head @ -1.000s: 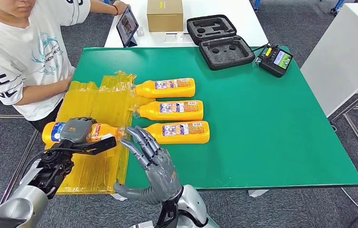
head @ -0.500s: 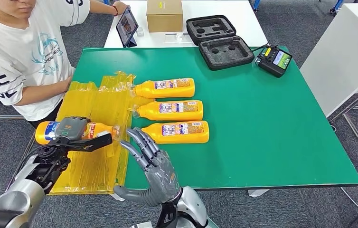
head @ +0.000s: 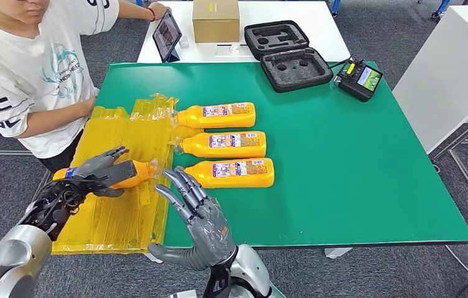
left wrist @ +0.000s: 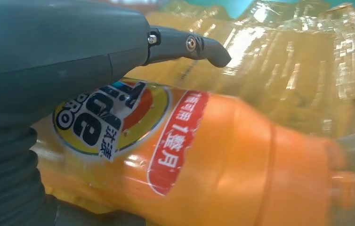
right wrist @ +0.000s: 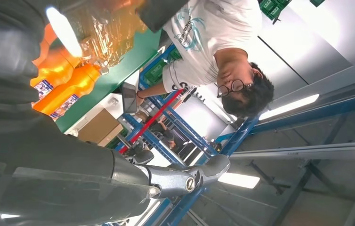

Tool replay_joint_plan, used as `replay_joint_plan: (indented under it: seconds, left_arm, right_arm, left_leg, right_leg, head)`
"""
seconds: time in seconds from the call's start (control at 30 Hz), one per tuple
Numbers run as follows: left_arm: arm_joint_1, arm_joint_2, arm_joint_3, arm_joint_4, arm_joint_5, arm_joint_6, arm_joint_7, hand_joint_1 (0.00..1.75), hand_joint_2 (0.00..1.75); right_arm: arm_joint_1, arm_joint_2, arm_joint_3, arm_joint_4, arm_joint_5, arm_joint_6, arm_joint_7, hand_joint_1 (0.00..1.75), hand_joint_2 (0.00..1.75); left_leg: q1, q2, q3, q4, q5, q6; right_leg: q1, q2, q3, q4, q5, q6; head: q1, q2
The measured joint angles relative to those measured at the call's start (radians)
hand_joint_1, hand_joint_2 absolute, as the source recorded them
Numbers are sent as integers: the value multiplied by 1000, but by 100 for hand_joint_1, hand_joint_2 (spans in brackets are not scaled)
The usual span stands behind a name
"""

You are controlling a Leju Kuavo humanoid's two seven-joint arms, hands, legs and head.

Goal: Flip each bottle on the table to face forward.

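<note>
Bottles [head: 222,143] lie beside left robot hand [head: 98,172] gripping orange bottle [head: 133,172]; right robot hand [head: 202,218] spread empty.

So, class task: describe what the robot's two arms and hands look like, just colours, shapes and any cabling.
Both arms are silver, with rounded metallic shells. The left arm shows black cables and dark open mechanism near the wrist. The left hand is dark grey with slim jointed fingers. The right hand is grey too, with a broad palm, long segmented fingers and a small orange mark on its back.
</note>
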Motion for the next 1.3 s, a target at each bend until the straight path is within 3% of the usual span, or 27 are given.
replay_joint_plan:
  seconds: [0.2,0.33,0.5,0.63,0.7,0.83,0.9,1.03,1.3]
  left_arm:
    - [-3,0,23,1,32,-37,-28,0,175]
    - [-2,0,24,1,55,-51,-49,0,0]
    - [-1,-2,44,2,150,-100,-80,0,0]
    - [7,-11,115,0,307,-98,-101,0,0]
    - [23,-20,168,-9,405,2,-132,0,0]
    - [78,-40,276,-88,588,345,-212,0,0]
    - [109,-47,302,-152,635,435,-222,0,0]
    - [161,-53,324,-240,661,478,-226,0,0]
    - [194,-61,340,-313,669,485,-228,0,0]
  right_arm:
    - [0,0,1,3,0,0,1,0,175]
    - [0,-1,0,4,4,0,4,0,175]
    - [0,-6,0,7,22,0,29,0,175]
    - [1,-11,0,13,41,0,47,0,175]
    - [0,-14,0,18,66,1,73,0,175]
    - [-14,-29,-1,47,179,13,205,0,175]
    - [-26,-42,-7,67,230,22,268,0,175]
    - [-48,-62,-24,95,265,32,315,0,175]
    - [-61,-75,-34,122,272,34,321,0,175]
  left_leg:
    - [0,0,1,0,0,0]
    - [0,0,2,0,0,0]
    - [0,0,2,0,0,0]
    - [0,0,3,0,0,0]
    - [0,1,2,0,0,0]
    - [1,4,1,0,0,0]
    - [1,3,1,0,0,0]
    - [1,2,-1,0,0,0]
    - [1,2,-1,0,0,0]
  right_leg:
    - [0,0,1,0,0,0]
    - [0,0,2,0,0,0]
    - [0,0,2,0,0,0]
    - [0,0,2,0,0,0]
    - [0,1,2,0,0,0]
    - [0,3,-1,0,0,0]
    - [0,3,-1,0,0,0]
    - [0,2,-2,0,0,0]
    - [0,2,-2,0,0,0]
  head:
    - [0,0]
    - [0,0]
    - [0,0]
    - [0,0]
    - [0,0]
    - [0,0]
    - [0,0]
    - [0,0]
    - [0,0]
